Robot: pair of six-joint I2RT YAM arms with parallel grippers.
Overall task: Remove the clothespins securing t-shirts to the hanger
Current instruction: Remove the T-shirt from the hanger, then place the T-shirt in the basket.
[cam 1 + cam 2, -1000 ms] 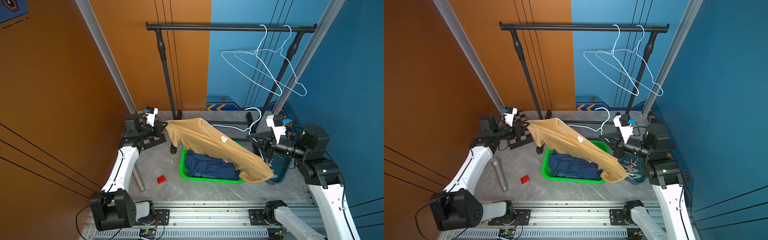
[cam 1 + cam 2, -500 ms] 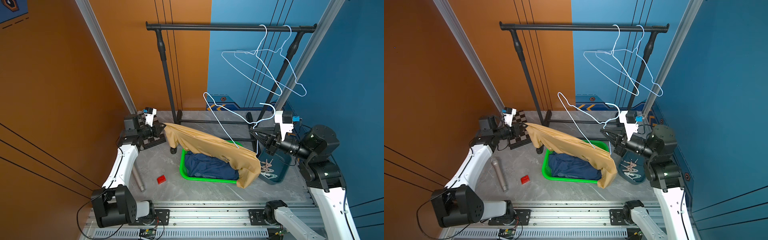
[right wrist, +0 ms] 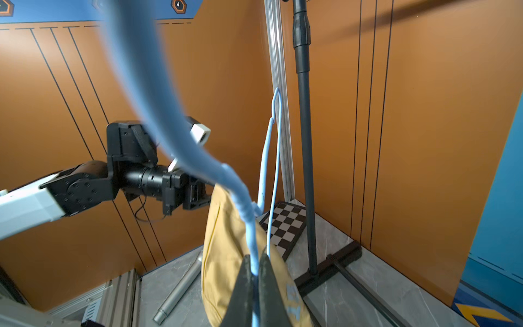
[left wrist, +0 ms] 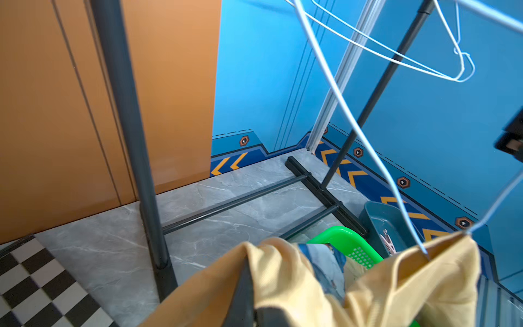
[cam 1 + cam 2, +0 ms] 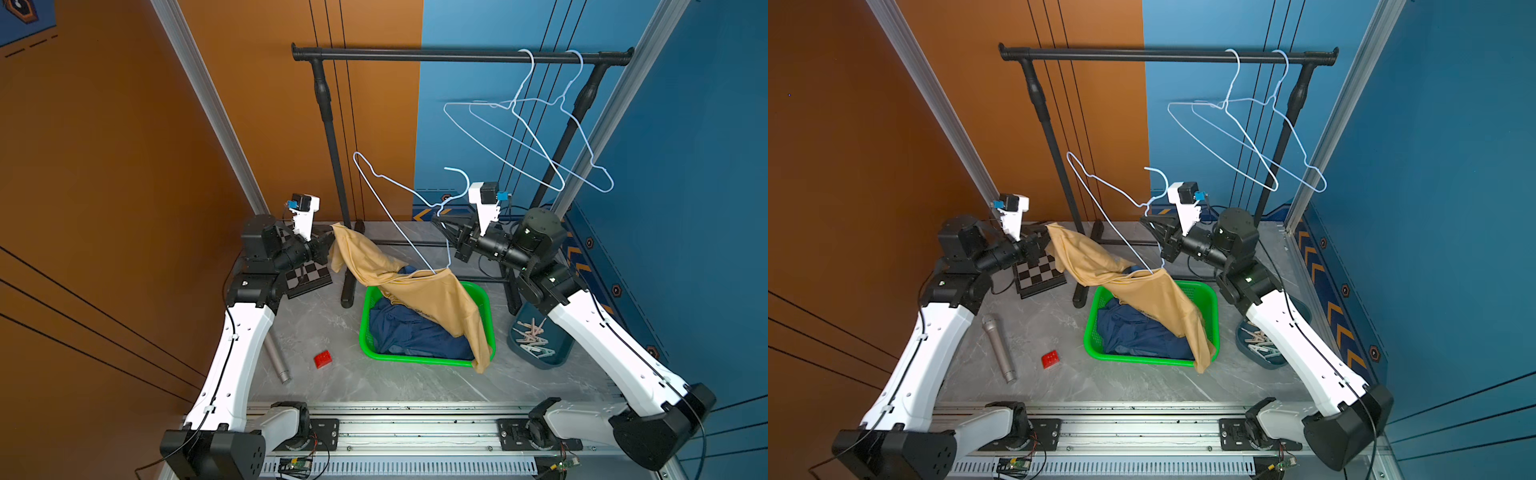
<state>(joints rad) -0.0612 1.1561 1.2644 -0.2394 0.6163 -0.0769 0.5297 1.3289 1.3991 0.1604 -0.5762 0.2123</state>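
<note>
Both pincers shut: left gripper (image 5: 330, 248) on yellow t-shirt (image 5: 436, 297), right gripper (image 3: 255, 267) on hanger (image 3: 240, 195) neck. Shirt drapes over green basket (image 5: 415, 360); clothespins (image 5: 532, 338) lie in blue bin (image 5: 555, 362). Draw hanger out steadily, cloth taut, no snag.

Surface: grey marbled tabletop (image 5: 374, 386), shown in both top views.
- Centre: green basket (image 5: 415, 360).
- 3 o'clock: grey-blue bin (image 5: 559, 358), near the basket but apart from it.
- 8 o'clock: red block (image 5: 323, 359). Just beside it, toward 9, a grey metal cylinder (image 5: 279, 361) lies flat.
- 10 o'clock: checkerboard (image 5: 309, 276).
- 11 o'clock: black rack foot (image 5: 347, 291), close to the basket's corner.
- 2 o'clock: second rack foot (image 5: 512, 299), partly hidden.
</note>
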